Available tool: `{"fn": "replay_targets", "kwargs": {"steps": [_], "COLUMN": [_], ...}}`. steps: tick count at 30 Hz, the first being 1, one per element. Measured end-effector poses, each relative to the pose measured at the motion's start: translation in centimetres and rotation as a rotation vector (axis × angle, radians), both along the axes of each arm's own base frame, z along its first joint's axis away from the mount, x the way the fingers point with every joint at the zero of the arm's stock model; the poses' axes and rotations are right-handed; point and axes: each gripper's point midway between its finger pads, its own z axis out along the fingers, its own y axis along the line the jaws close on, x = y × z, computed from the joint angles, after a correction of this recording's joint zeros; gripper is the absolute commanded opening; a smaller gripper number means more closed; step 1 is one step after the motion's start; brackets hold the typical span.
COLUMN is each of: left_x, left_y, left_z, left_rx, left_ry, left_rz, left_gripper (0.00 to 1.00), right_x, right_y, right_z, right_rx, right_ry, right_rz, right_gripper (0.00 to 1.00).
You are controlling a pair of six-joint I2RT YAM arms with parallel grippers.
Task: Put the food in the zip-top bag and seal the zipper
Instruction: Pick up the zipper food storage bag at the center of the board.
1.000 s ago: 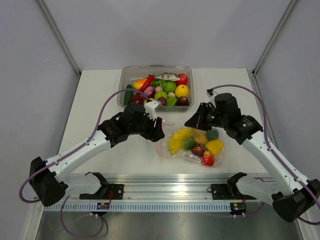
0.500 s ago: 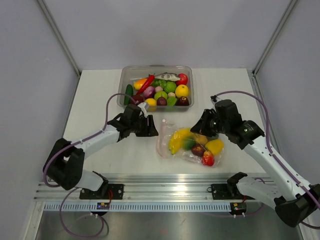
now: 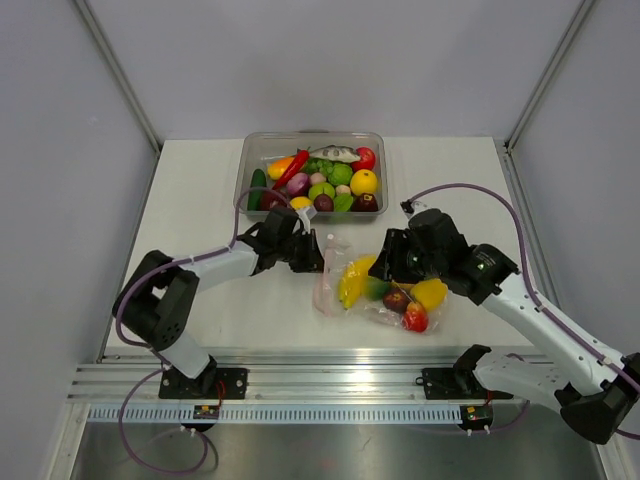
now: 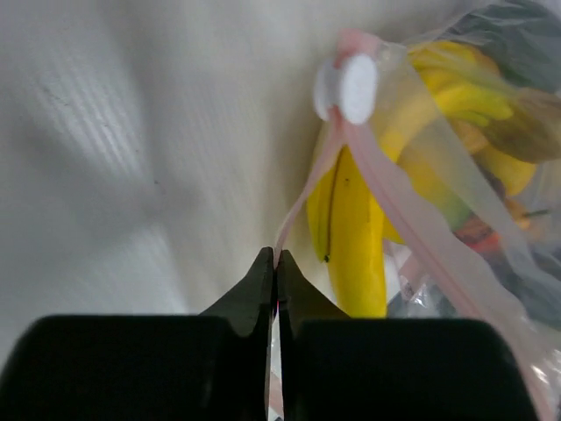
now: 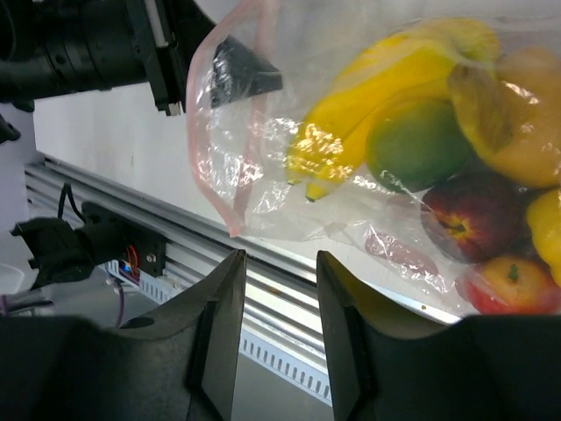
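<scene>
The left pincer [image 4: 274, 261] pinches the zipper [image 4: 410, 219] at the mouth of the zip-top bag [image 3: 390, 300], lying filled with food [image 3: 352, 280] on the worktop [image 3: 200, 190], likely anchoring it for sealing; the right pincer [image 5: 279, 281] hovers spread above

The left arm [image 3: 215, 266] folds sharply at its elbow and reaches toward 3 o'clock, the left pincer [image 4: 273, 261] pressed closed. The right arm [image 3: 525, 305] stretches toward 10 o'clock, the right pincer [image 5: 280, 259] parted and apparently tilted downward.
</scene>
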Motion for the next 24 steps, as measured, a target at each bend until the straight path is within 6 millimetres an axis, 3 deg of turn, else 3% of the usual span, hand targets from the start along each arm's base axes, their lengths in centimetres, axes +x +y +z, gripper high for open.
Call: {"fn": "replay_targets", "kwargs": {"steps": [4, 10, 13, 16, 24], "left_x": [-0.3, -0.6, -0.4, -0.2, -0.4], "left_y": [-0.4, -0.3, -0.2, -0.1, 0.4], "left_z": [3.6, 12.7, 15.8, 16.3, 14.8], "left_rx": [-0.046, -0.168, -0.211, -0.215, -0.17], "left_ry": [-0.03, -0.152, -0.2, -0.201, -0.141], "left_rz": [0.008, 0.045, 0.07, 0.094, 0.126], "left_gripper": [0.0, 0.0, 0.0, 0.0, 0.0], "right_x": [-1.6, -3.4, -3.7, -4.0, -3.7], "right_y": [1.3, 1.7, 2.9, 4.6, 7.6], "right_z": [1.0, 2.4, 2.3, 2.0, 1.0], "right_rx": [-0.061, -0.17, -0.246, -0.301, -0.445], "right_ry": [-0.113, -0.315, -0.396, -0.454, -0.547], "right_rz": [0.091, 0.194, 0.269, 0.339, 0.374], "right_gripper": [0.47, 0.49, 0.49, 0.52, 0.62]}}
